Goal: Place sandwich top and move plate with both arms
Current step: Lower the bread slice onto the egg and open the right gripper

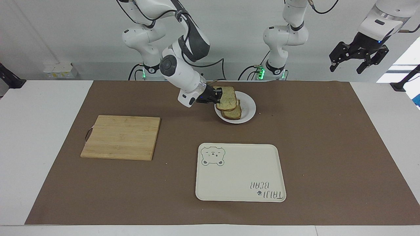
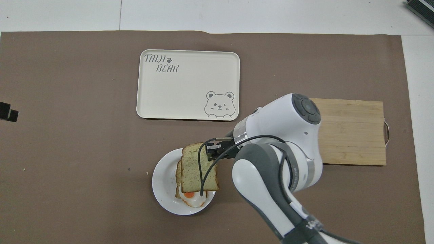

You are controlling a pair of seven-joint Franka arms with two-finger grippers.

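The sandwich top (image 1: 227, 97) (image 2: 196, 167), a plain speckled slice, hangs slightly tilted over the white plate (image 1: 250, 107) (image 2: 162, 183). My right gripper (image 1: 215, 95) (image 2: 213, 151) is shut on the edge of the slice that faces the right arm's end of the table. Under it on the plate lies the bread slice with the fried egg (image 1: 233, 114) (image 2: 192, 200), mostly covered from above. I cannot tell whether the two slices touch. My left gripper (image 1: 356, 64) waits open, raised high past the left arm's end of the mat.
A wooden cutting board (image 1: 121, 137) (image 2: 349, 130) lies toward the right arm's end of the table. A cream tray with a bear drawing (image 1: 239, 172) (image 2: 188, 84) sits farther from the robots than the plate. A brown mat covers the table.
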